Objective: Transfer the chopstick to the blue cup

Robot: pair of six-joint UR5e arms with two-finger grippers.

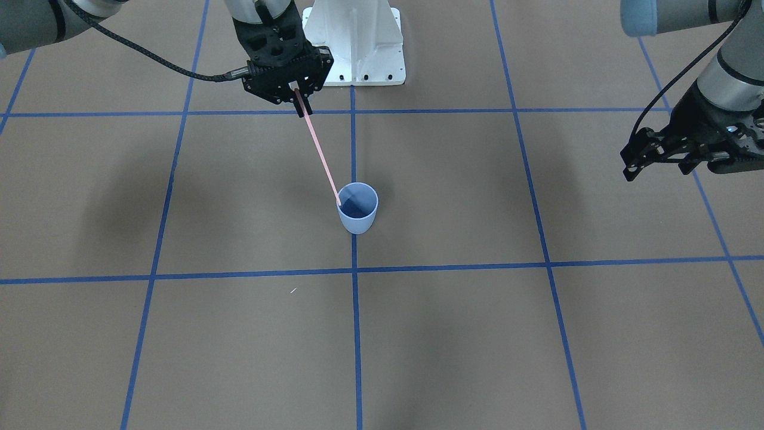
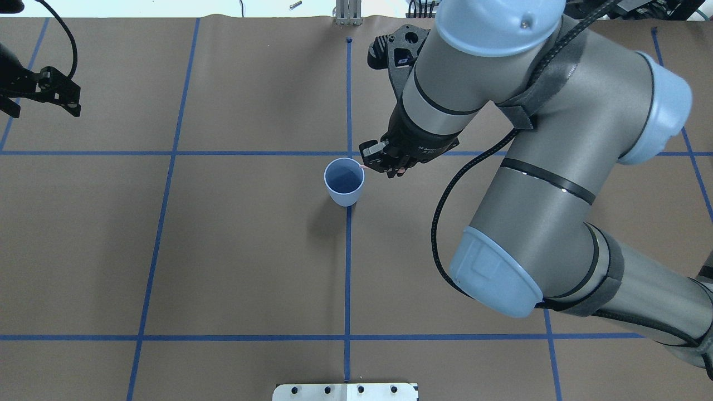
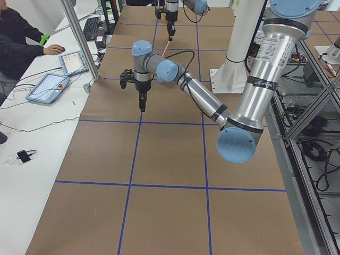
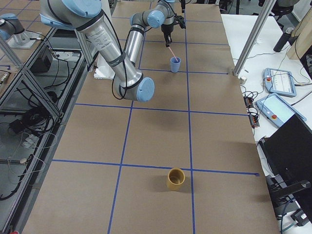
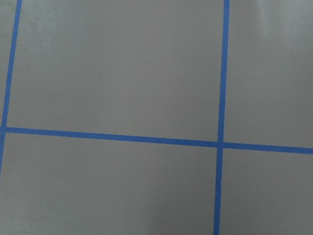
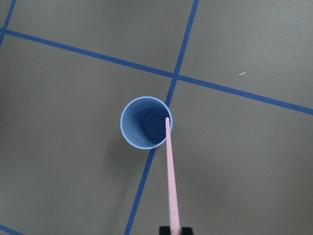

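The blue cup (image 1: 358, 210) stands upright on a tape line at the table's middle, also shown as cup (image 2: 345, 181) and cup (image 6: 145, 122). My right gripper (image 1: 302, 106) is shut on the top end of the pink chopstick (image 1: 319, 156). The stick slants down, and in the right wrist view the chopstick (image 6: 170, 166) has its tip at the inner edge of the cup's rim. I cannot tell how deep it reaches. My left gripper (image 1: 656, 170) hangs open and holds nothing, far off to the side, seen too as gripper (image 2: 42, 106).
A tan cup (image 4: 176, 179) stands near the table's end on my right. The white base plate (image 1: 358, 48) sits behind the blue cup. A person sits at a side desk (image 3: 58, 74) with tablets. Blue tape lines grid the brown table.
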